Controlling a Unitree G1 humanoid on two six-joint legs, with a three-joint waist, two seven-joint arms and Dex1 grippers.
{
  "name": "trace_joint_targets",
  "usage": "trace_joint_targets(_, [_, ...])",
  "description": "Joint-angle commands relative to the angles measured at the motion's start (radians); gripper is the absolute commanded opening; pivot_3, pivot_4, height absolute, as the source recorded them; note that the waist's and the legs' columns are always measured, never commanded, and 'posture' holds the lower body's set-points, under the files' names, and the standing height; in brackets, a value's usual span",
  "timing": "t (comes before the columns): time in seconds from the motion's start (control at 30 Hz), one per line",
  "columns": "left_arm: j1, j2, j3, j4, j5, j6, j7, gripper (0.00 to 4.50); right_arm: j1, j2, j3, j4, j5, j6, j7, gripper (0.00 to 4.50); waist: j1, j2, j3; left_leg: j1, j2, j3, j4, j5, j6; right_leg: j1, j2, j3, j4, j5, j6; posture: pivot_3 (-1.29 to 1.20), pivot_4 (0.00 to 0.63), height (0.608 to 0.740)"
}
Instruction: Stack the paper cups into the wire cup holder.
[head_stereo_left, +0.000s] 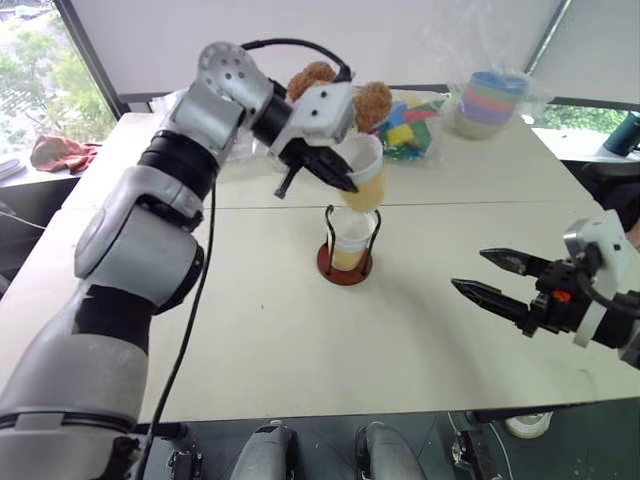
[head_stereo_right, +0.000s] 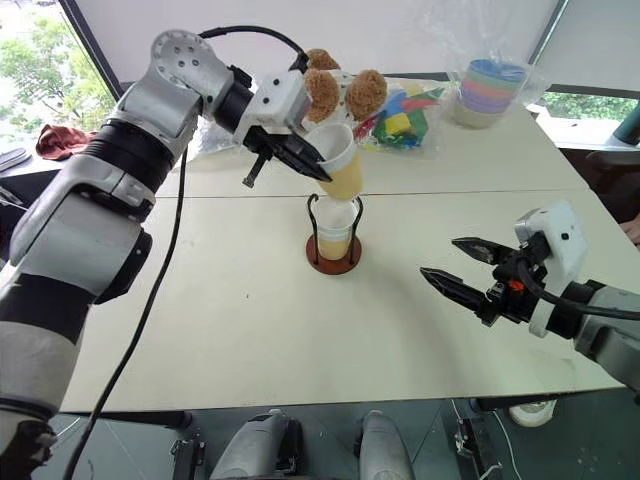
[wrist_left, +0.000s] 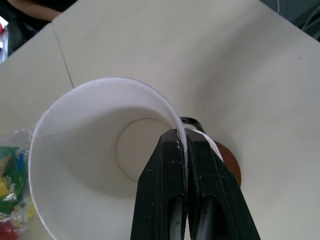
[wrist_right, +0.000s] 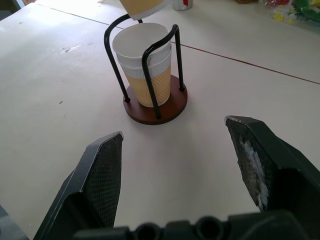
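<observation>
My right pincer (head_stereo_left: 478, 273) waits wide and empty over the bench (head_stereo_left: 300, 350). My left pincer (head_stereo_right: 318, 166) pinches a tilted paper cup (head_stereo_right: 340, 162) above the wire cup holder (head_stereo_right: 334, 237); I should level it before lowering onto the nested cups (wrist_right: 145, 65).

yellow-tan paper cups (wrist_right: 146, 75), red-brown holder base (wrist_right: 172, 106)

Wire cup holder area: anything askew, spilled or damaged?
Nothing spilled or damaged. The wire cup holder stands upright with nested paper cups seated straight. The only tilted thing is the paper cup that the left gripper pinches by its rim above the holder, leaning, not yet lined up.
</observation>
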Motion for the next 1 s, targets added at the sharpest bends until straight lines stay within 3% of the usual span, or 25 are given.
trace_joint_targets(0.03, [-0.026,0.035,-0.079,-0.036,-0.062,-0.023,-0.004,0.07,0.011,0.015,-0.045,-0.036,0.016,-0.017,-0.027,3.54,0.002,0.0,0.0,0.0,0.0,0.0,0.0,0.0,0.0,0.0,0.0,0.0,0.0,0.0,0.0,0.0,0.15,0.74])
trace_joint_targets(0.23, [-0.026,0.065,-0.187,-0.092,-0.176,0.016,-0.004,0.07,0.002,0.028,-0.014,-0.033,0.012,-0.034,-0.056,3.54,0.002,0.0,0.0,-0.001,0.0,0.0,0.0,0.0,0.0,0.0,0.0,0.0,-0.001,0.0,0.0,0.0,0.15,0.74])
trace_joint_targets(0.47, [-0.033,0.018,-0.235,-0.011,-0.116,-0.064,-0.004,0.07,-0.009,0.035,0.013,-0.028,0.008,-0.047,-0.07,3.54,0.001,0.0,0.0,-0.001,-0.001,0.0,0.0,0.0,0.0,0.0,0.0,0.0,-0.001,0.0,0.0,0.0,0.15,0.74])
trace_joint_targets(0.57, [-0.039,-0.004,-0.228,0.022,-0.104,-0.072,-0.004,0.94,-0.008,0.036,0.015,-0.03,0.01,-0.05,-0.076,3.54,0.002,0.0,0.0,-0.001,-0.001,0.0,0.0,0.0,0.0,0.0,0.0,0.0,-0.001,0.0,0.0,0.0,0.15,0.74])
trace_joint_targets(0.73, [-0.047,-0.038,-0.143,0.079,-0.084,-0.086,-0.004,3.5,0.002,0.041,0.014,-0.032,0.011,-0.053,-0.08,3.54,0.002,0.0,0.0,-0.001,-0.001,0.0,0.0,0.0,0.0,0.0,0.0,0.0,-0.001,0.0,0.0,0.0,0.15,0.74])
trace_joint_targets(0.83, [-0.081,-0.067,0.025,0.155,-0.072,-0.034,-0.004,3.5,-0.003,0.047,0.023,-0.017,-0.004,-0.061,-0.079,3.54,0.002,-0.001,0.001,-0.002,-0.001,0.0,0.0,0.0,0.0,0.0,0.0,0.0,-0.001,0.0,0.0,0.0,0.15,0.74])
trace_joint_targets(1.0, [-0.031,0.001,0.265,0.166,-0.072,0.114,0.089,3.5,-0.033,0.087,0.066,0.052,-0.098,-0.122,-0.106,3.54,-0.005,0.0,0.0,-0.001,-0.001,0.0,0.0,0.0,0.0,-0.001,0.0,0.0,-0.001,0.0,0.0,0.0,0.15,0.74])
